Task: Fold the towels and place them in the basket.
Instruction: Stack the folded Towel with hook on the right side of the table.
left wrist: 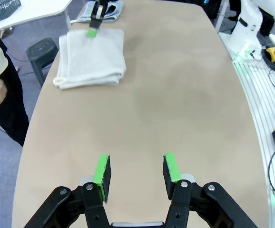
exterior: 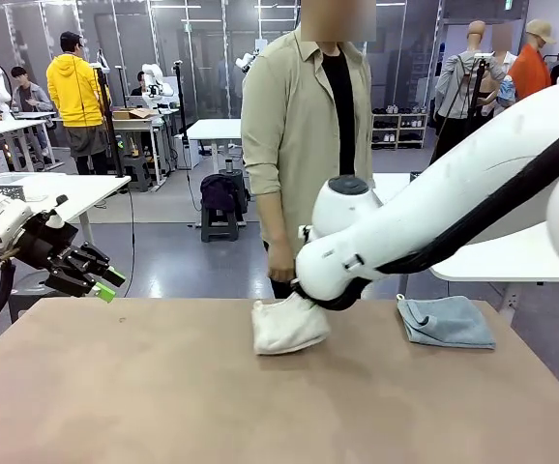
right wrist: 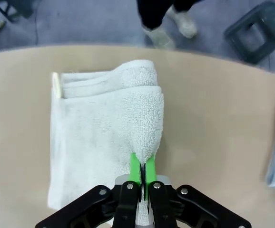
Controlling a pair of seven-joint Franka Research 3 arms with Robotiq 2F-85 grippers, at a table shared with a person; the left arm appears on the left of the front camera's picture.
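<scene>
Right gripper [right wrist: 142, 172]: pads together, pinching a raised fold of the cream-white towel [right wrist: 104, 137], which it is moving, folded, over the table [exterior: 163, 387] near the far edge, in front of the person [exterior: 304, 126]. Grey-blue towel [exterior: 447, 321] lies folded on the table, well to the right of the white one. Left gripper [left wrist: 136, 172]: jaws apart, nothing between them, held above the bare tabletop at the left side, well away from both towels
</scene>
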